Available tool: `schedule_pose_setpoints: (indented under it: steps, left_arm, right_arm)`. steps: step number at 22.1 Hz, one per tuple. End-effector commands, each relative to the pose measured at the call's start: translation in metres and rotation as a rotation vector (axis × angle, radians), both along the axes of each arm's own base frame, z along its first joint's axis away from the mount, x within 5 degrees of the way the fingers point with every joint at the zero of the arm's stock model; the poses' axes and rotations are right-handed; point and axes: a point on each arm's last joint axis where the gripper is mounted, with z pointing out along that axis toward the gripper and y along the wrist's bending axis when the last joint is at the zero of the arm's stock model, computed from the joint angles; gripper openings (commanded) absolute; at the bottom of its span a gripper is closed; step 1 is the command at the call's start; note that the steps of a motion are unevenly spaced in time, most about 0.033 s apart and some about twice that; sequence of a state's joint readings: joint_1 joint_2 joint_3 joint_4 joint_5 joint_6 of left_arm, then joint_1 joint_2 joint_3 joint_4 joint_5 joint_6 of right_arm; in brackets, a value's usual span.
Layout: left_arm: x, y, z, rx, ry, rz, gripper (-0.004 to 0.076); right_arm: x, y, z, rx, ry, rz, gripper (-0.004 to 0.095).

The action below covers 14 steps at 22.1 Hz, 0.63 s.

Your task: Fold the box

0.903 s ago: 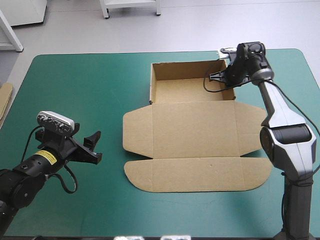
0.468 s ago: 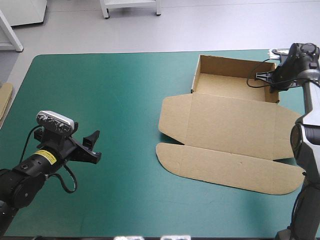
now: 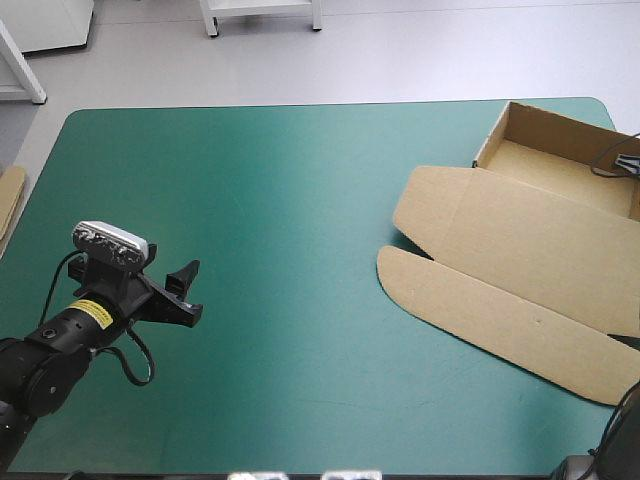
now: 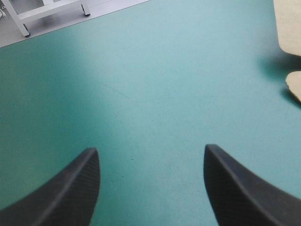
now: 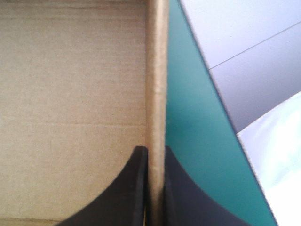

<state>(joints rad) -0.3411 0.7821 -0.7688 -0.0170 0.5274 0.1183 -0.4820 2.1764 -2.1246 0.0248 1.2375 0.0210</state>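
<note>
The brown box (image 3: 530, 250) lies at the table's right side, turned at an angle. It is an open tray (image 3: 560, 150) with raised walls at the far right corner, and its lid panels lie flat toward the middle. In the right wrist view my right gripper (image 5: 153, 151) is shut on one tray wall (image 5: 156, 70), one finger inside and one outside. In the high view only a sliver of it shows at the picture's right edge. My left gripper (image 3: 185, 290) hovers open over bare teal-green cover near the front left, far from the box. Its wrist view shows open fingers (image 4: 70, 183) and the lid's corners (image 4: 289, 23) ahead.
An edge of more brown board (image 3: 10, 200) shows at the table's left edge. The tray sits close to the table's far right corner (image 3: 600, 105), and the lid reaches the picture's right edge. Teal-green cover (image 3: 280, 200) stretches between the left gripper and the box.
The box has slid far to the right and turned, pulled by its tray wall. The right arm has gone almost out of the high view. The left arm has not moved.
</note>
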Motion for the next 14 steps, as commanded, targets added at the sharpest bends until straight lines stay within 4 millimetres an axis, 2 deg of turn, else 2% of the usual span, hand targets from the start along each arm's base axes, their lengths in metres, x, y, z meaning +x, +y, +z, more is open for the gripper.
schedule_pose_setpoints:
  steps: [1,4,14]
  left_arm:
    - [0.0015,-0.0009,0.0167,-0.049,-0.107,0.003,0.0459]
    - [0.0015,-0.0009,0.0167,-0.049,-0.107,0.003,0.0458]
    - [0.0015,-0.0010,0.0167,-0.051,-0.106,0.003,0.0458]
  right_arm:
    - [-0.0249,-0.0187,0.0410,-0.056,-0.076,-0.053,-0.0013]
    - [-0.0280,-0.0256,0.0404,-0.056,-0.080,-0.069,-0.0013]
    - [-0.0248,-0.0254,0.0380,-0.053,-0.096,-0.043,-0.0013]
